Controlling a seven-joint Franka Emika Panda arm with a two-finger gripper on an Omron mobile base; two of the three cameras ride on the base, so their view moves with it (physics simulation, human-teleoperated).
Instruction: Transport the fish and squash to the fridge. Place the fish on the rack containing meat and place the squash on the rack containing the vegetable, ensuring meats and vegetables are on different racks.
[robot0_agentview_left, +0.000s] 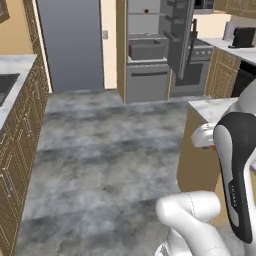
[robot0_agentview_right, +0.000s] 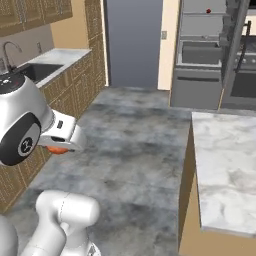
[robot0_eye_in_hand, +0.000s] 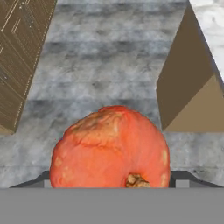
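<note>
I see the round, flattened orange squash (robot0_eye_in_hand: 110, 148) clamped between the gripper (robot0_eye_in_hand: 111, 181) jaws, carried above the grey marbled floor (robot0_agentview_left: 100, 145). Far ahead, the tall grey steel fridge (robot0_agentview_left: 147, 55) stands open; 1 small dark red round vegetable (robot0_agentview_right: 208, 10) sits on an upper shelf.

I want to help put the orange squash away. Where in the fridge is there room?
The fridge stands open far ahead. Its top shelf looks mostly bare beside a small dark red vegetable. Lower down, a grey bin fills the space. The gripper holds the squash.
</note>
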